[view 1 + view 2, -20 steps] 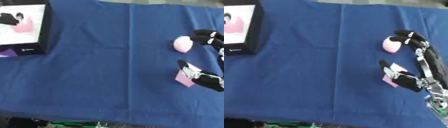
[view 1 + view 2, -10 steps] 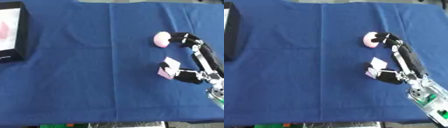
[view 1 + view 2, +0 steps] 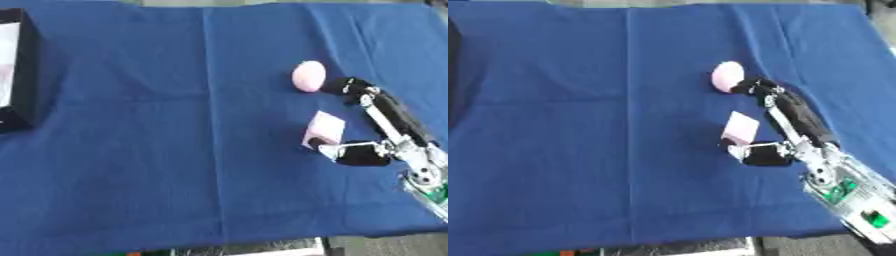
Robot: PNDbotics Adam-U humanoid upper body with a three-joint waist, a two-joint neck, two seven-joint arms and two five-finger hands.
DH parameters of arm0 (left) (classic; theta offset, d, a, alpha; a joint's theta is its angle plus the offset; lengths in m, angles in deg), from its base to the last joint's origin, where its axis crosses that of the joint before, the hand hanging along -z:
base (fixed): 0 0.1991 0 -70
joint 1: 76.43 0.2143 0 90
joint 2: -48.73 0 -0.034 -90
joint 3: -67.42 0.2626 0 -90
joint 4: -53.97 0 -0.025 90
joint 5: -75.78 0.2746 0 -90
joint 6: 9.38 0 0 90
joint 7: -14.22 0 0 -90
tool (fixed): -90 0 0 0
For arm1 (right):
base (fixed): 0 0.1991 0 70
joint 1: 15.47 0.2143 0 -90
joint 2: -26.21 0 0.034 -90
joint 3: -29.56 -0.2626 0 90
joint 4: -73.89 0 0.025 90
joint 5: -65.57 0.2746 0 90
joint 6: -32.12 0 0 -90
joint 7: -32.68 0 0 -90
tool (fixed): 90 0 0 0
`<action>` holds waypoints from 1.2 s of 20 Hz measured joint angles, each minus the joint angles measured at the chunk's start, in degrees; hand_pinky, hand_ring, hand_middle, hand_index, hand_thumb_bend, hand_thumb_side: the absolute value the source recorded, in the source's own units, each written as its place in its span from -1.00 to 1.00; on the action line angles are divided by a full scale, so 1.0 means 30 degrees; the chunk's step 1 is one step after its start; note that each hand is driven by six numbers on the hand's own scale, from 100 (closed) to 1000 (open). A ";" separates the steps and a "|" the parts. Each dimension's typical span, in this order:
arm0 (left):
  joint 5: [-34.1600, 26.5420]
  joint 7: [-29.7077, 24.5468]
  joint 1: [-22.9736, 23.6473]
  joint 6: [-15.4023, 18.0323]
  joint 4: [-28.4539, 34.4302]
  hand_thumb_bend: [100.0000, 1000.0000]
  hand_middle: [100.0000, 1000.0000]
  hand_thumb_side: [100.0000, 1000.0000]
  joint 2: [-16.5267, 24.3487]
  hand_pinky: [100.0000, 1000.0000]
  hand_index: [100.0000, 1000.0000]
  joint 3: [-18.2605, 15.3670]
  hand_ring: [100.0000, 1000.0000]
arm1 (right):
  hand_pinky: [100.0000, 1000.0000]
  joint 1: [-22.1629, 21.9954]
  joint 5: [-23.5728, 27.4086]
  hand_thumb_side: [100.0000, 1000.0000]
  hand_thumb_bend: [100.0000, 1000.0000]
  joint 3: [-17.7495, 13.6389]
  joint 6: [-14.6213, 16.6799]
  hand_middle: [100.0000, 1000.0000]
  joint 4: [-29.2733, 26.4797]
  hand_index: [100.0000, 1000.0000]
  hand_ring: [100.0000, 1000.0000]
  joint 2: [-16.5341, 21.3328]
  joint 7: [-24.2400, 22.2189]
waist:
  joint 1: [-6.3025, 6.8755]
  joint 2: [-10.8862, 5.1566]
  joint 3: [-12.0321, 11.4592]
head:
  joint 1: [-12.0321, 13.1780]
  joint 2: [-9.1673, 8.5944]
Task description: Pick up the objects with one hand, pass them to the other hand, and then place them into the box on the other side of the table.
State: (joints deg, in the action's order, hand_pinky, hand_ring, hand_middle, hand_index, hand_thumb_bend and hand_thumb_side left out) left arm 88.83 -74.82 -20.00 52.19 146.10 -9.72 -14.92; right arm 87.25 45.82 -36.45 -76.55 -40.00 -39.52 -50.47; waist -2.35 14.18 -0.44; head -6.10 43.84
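Observation:
A pale pink egg-shaped object lies on the blue cloth right of centre. A small pink square packet lies a little nearer to me. My right hand is held above the cloth beside both, open. Its fingertips touch the right side of the egg shape, and its thumb lies against the packet's near edge. Neither object is lifted. The black box with a pale inside stands at the far left edge, partly cut off. My left hand shows in no view.
Blue cloth covers the whole table, with a crease running front to back near the middle. The table's front edge runs along the bottom. My right forearm, with its green parts, enters from the lower right corner.
The camera has swung right, so the box has slid toward the left edge. My right hand stays to the right of the egg shape and the packet, with its thumb now at the packet's near edge.

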 measured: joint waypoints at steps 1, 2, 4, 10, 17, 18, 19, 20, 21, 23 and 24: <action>-0.0172 0.0121 0.0043 -0.0030 0.0016 -1.00 0.53 0.08 0.0031 0.94 0.55 0.0008 0.55 | 0.47 0.0058 -0.0154 -0.94 0.05 -0.0042 -0.0175 0.67 0.0000 0.66 0.64 0.0001 -0.0416 | 0.0019 -0.0001 0.0013 | -0.0040 0.0010; -0.0306 0.0196 0.0095 -0.0052 0.0036 -1.00 0.53 0.09 0.0049 0.94 0.55 0.0037 0.55 | 0.49 0.0138 -0.0329 -0.94 0.10 -0.0105 -0.0329 0.67 0.0000 0.67 0.66 0.0002 -0.0818 | 0.0045 -0.0001 0.0021 | -0.0086 0.0036; -0.0458 0.0297 0.0144 -0.0058 0.0053 -1.00 0.53 0.09 0.0100 0.94 0.55 0.0108 0.55 | 0.50 0.0280 -0.0690 -0.92 0.10 -0.0231 -0.0634 0.68 0.0000 0.68 0.66 0.0020 -0.1602 | 0.0073 -0.0001 0.0032 | -0.0250 0.0067; -0.0518 0.0302 0.0290 -0.0038 -0.0015 -1.00 0.53 0.09 0.0102 0.93 0.55 0.0209 0.55 | 0.53 0.1014 -0.1446 -0.86 0.09 -0.0472 -0.1458 0.66 0.0000 0.69 0.67 0.0150 -0.3578 | 0.0102 -0.0001 0.0048 | -0.0786 0.0122; -0.0422 0.0211 0.0349 0.0022 -0.0177 -1.00 0.52 0.08 0.0099 0.92 0.54 0.0231 0.55 | 0.56 0.1313 -0.2025 -0.79 0.05 -0.0594 -0.2451 0.63 0.0000 0.69 0.67 0.0158 -0.5234 | 0.0195 -0.0001 0.0047 | -0.1084 0.0124; -0.0383 0.0192 0.0379 0.0029 -0.0227 -1.00 0.52 0.08 0.0097 0.92 0.54 0.0233 0.55 | 0.57 0.1314 -0.2118 -0.76 0.06 -0.0609 -0.2589 0.62 0.0000 0.70 0.66 0.0161 -0.5440 | 0.0200 0.0000 0.0047 | -0.1114 0.0124; -0.0339 0.0174 0.0410 0.0023 -0.0267 -1.00 0.52 0.09 0.0095 0.92 0.54 0.0234 0.55 | 0.57 0.1312 -0.2221 -0.76 0.06 -0.0624 -0.2709 0.62 0.0000 0.70 0.66 0.0165 -0.5669 | 0.0204 0.0000 0.0047 | -0.1137 0.0124; -0.0291 0.0156 0.0422 0.0011 -0.0300 -1.00 0.52 0.09 0.0093 0.92 0.54 0.0234 0.55 | 0.57 0.1312 -0.2312 -0.74 0.06 -0.0631 -0.2827 0.62 0.0000 0.69 0.66 0.0168 -0.5926 | 0.0206 0.0001 0.0047 | -0.1170 0.0125; -0.0271 0.0143 0.0424 0.0002 -0.0359 -1.00 0.52 0.09 0.0091 0.92 0.54 0.0234 0.55 | 0.57 0.1312 -0.2399 -0.74 0.06 -0.0634 -0.2921 0.62 0.0000 0.69 0.66 0.0168 -0.6166 | 0.0214 0.0002 0.0047 | -0.1192 0.0125; -0.0220 0.0115 0.0436 -0.0021 -0.0438 -1.00 0.52 0.09 0.0083 0.92 0.54 0.0234 0.55 | 0.58 0.1312 -0.2515 -0.72 0.06 -0.0636 -0.3051 0.61 0.0000 0.69 0.66 0.0168 -0.6631 | 0.0248 0.0004 0.0045 | -0.1226 0.0125; -0.0190 0.0108 0.0442 -0.0025 -0.0497 -1.00 0.52 0.09 0.0079 0.92 0.54 0.0234 0.55 | 0.58 0.1314 -0.2586 -0.72 0.06 -0.0638 -0.3119 0.60 0.0000 0.69 0.66 0.0168 -0.6866 | 0.0273 0.0005 0.0042 | -0.1257 0.0125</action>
State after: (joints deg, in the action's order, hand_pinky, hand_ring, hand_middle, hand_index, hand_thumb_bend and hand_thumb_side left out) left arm 88.27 -74.50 -18.67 52.12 144.61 -9.49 -14.22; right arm 91.19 38.07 -38.36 -85.90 -40.00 -39.02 -71.06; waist -1.54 14.20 -0.32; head -9.87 44.21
